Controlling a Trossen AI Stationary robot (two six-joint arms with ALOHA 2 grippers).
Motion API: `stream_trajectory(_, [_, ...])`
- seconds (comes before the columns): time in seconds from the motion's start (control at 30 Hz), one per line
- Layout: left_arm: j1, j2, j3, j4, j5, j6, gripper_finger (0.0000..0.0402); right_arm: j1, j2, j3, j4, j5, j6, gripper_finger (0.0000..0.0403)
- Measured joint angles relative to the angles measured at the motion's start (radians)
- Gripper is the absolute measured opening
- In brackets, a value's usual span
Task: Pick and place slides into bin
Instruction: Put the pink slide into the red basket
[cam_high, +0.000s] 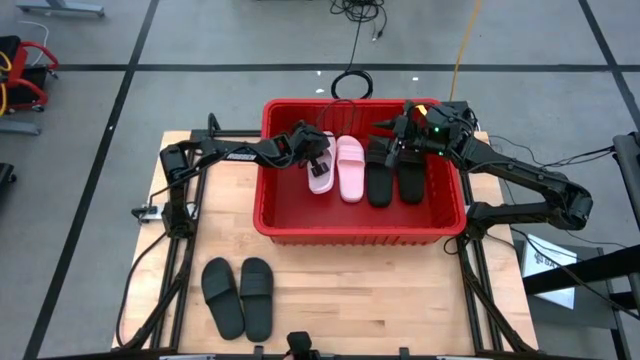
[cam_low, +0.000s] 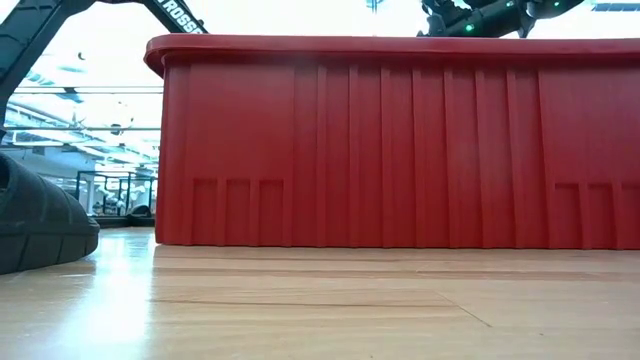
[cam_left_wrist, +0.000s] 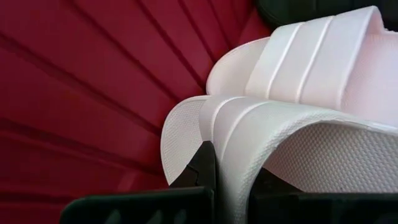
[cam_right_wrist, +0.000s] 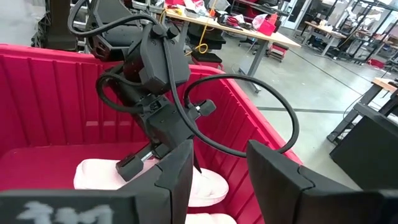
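Right now the butcher-block wooden table (cam_high: 330, 290) carries the large red ribbed plastic bin (cam_high: 300, 228) at its twelve o'clock half, and from table height its slotted wall (cam_low: 400, 140) fills most of the low view. Inside the bin four slides lie side by side: a pale pink slide (cam_high: 322, 172) at nine o'clock of the group, a second pale pink slide (cam_high: 350, 168) touching it, then a black slide (cam_high: 378, 178) and another black slide (cam_high: 411, 176) toward three o'clock. Two more black slides, one (cam_high: 222, 296) beside the other (cam_high: 258, 297), sit on the table outside the bin, at seven o'clock of it and well apart from it.

My left gripper (cam_high: 316, 158) reaches into the bin from nine o'clock and is clamped on the strap of the first pale pink slide (cam_left_wrist: 261, 143); my dark fingers (cam_left_wrist: 202, 168) press that white ribbed band from both sides. My right gripper (cam_high: 398, 135) hangs over the two black slides in the bin, its fingers (cam_right_wrist: 177, 171) spread apart and gripping nothing.
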Motion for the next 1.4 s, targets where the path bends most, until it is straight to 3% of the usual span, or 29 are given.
stream_trajectory(0.37, [0.025, 0.000, 0.000, -0.047, 0.013, 0.015, 0.0016, 0.000, 0.000, 0.000, -0.001, 0.000, 0.016, 0.0141])
stream_trajectory(0.73, [0.025, 0.000, 0.000, 0.008, 0.016, 0.005, 0.0130, 0.000, 0.000, 0.000, -0.001, -0.001, 0.013, 0.0141])
stream_trajectory(0.93, [0.025, 0.000, 0.000, -0.009, 0.069, 0.005, 0.0179, 0.000, 0.000, 0.000, -0.001, -0.001, 0.012, 0.0141])
stream_trajectory(1.27, [0.027, 0.000, 0.000, -0.082, 0.018, 0.024, 0.0218, 0.000, 0.000, 0.000, -0.001, -0.001, 0.012, 0.0141])
stream_trajectory(1.4, [0.024, 0.000, 0.000, -0.037, 0.123, -0.021, 0.0219, 0.000, 0.000, 0.000, -0.001, -0.001, 0.012, 0.0141])
